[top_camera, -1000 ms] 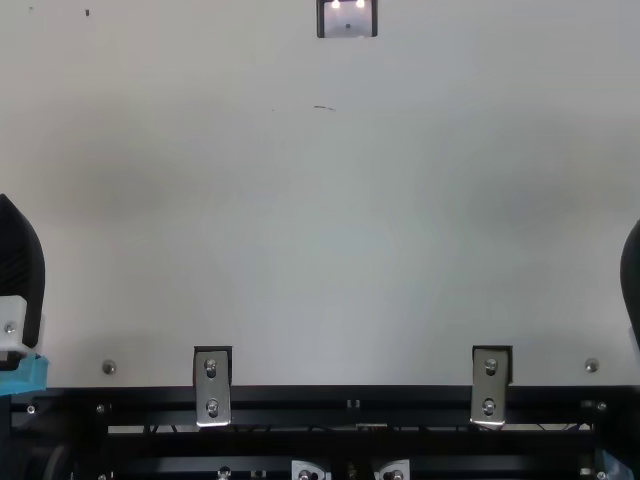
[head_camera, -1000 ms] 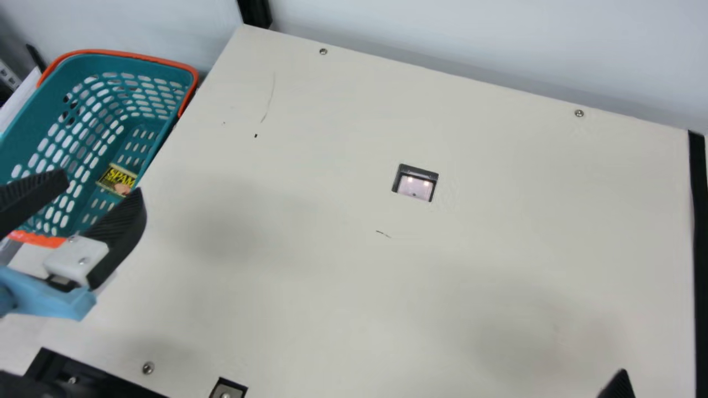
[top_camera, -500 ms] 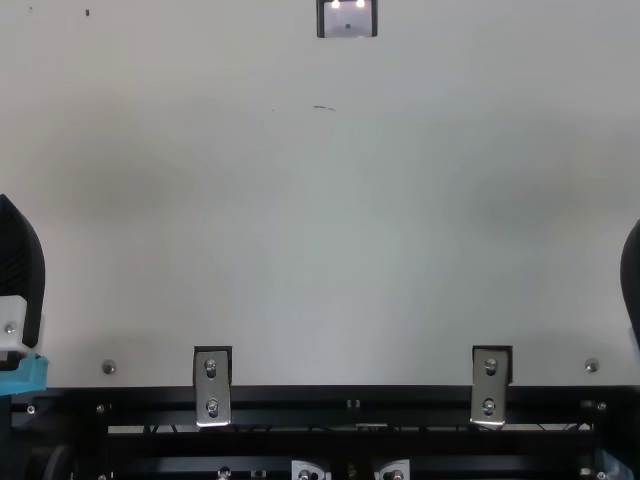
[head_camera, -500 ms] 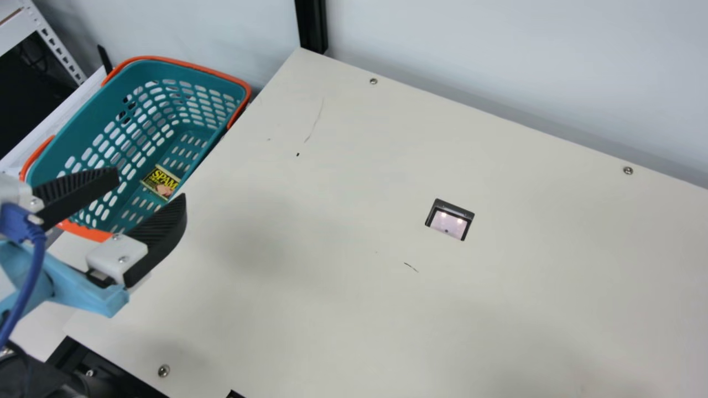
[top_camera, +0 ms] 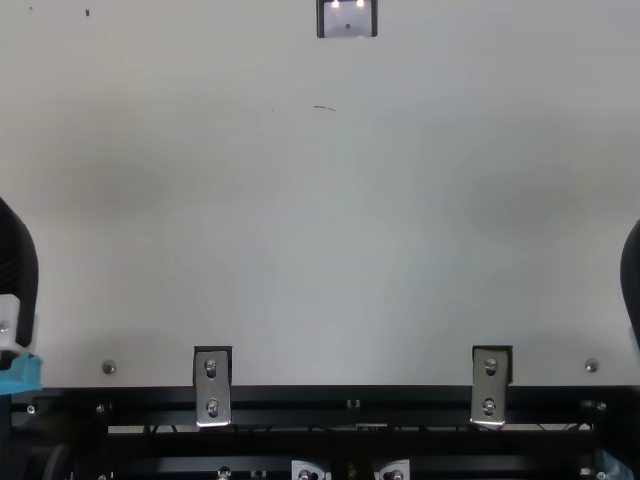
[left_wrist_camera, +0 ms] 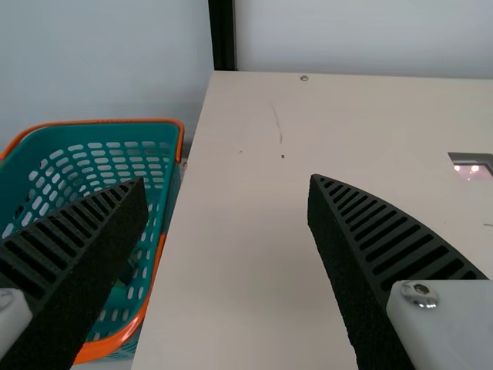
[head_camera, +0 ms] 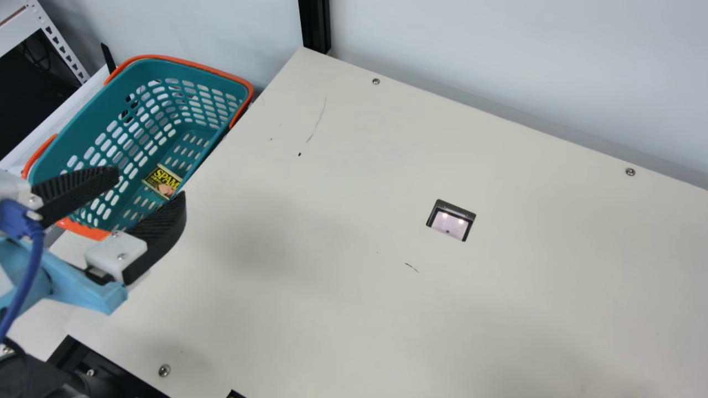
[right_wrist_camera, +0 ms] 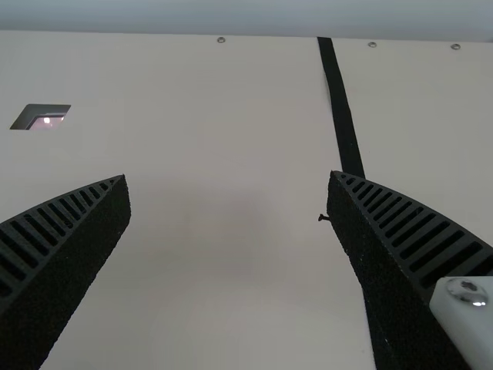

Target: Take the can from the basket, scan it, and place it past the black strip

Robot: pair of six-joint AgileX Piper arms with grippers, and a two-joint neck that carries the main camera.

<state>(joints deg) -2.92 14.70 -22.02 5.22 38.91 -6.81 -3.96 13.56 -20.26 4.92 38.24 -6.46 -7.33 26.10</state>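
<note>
A pale wall (head_camera: pixel 498 72) stands behind the cream bench (head_camera: pixel 332 309), and a black rail (top_camera: pixel 350 402) runs along the near edge. Next in size comes the teal basket (head_camera: pixel 80 132) with orange handles, just beside the bench at the left in the main view.

The left end effector (head_camera: pixel 150 183) hangs near the basket, its two ribbed fingers wide apart. The right end effector (top_camera: pixel 631 278) is at the right edge of the top view; in the right wrist view the right end effector (right_wrist_camera: pixel 227 176) also has its fingers spread apart, over the bench.

The black strip (right_wrist_camera: pixel 344 116) crosses the bench, partly hidden by one of those fingers. A blue cable (head_camera: pixel 27 282) trails down the left arm. Smaller is the dark-framed scanner (head_camera: pixel 451 221), set into the bench, with two lights glowing.

The can (head_camera: pixel 163 181), dark with yellow lettering, lies on the basket floor, close to the side wall nearest the bench. Smallest are the screws, one (head_camera: pixel 164 370) of them near the rail.
</note>
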